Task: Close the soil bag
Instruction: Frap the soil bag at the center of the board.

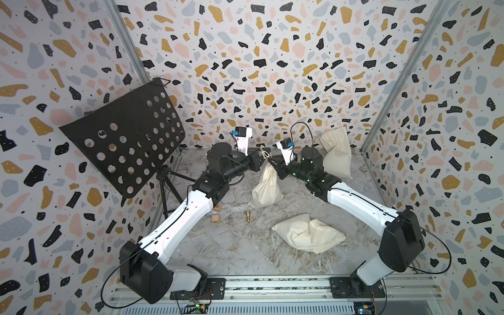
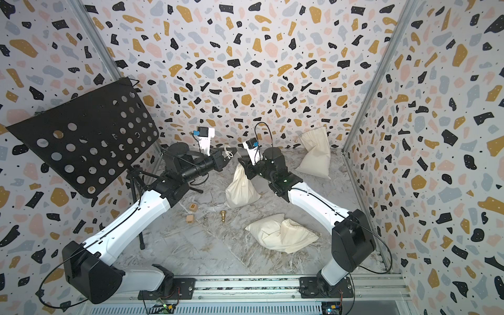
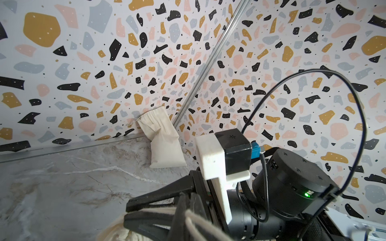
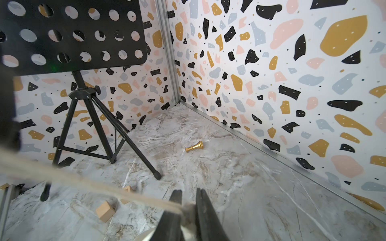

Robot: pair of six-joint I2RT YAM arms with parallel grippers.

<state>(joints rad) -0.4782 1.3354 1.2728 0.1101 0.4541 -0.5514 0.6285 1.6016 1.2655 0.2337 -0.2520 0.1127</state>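
1. One grey marble-patterned tabletop (image 1: 218,253) carries everything. The black perforated music stand (image 1: 81,129) rises on the left arm's side, well clear of the work.
2. Three cream sacks show. Yours is the cream cloth soil bag (image 1: 266,188), which stands upright mid-table between the two arms; both top views show the bag (image 2: 240,188) this way. A slumped cream sack (image 1: 308,234) lies nearer the arm bases, and another cream sack (image 1: 335,155) leans against the back wall. Leave both alone.
3. Judge the bag soft and bottom-heavy: the fill sags into a wide base, while the top tapers to a limp neck. Cloth offers no stiff edge, so take hold only at the gathered neck or the cord, never the belly.
4. The right gripper (image 4: 189,200) is part open beside that gathered neck, holding nothing.
5. The left gripper (image 3: 189,208) is clamped tight on the white drawstring cord (image 1: 263,152), just beside the neck.
6. Two small wooden blocks (image 1: 215,218) and a little gold chess piece (image 1: 248,215) lie near the bag's base, apart from it.
7. The cord is thin and probably slips under load. Pull it steadily away from the neck, or the light cloth may lift rather than cinch.
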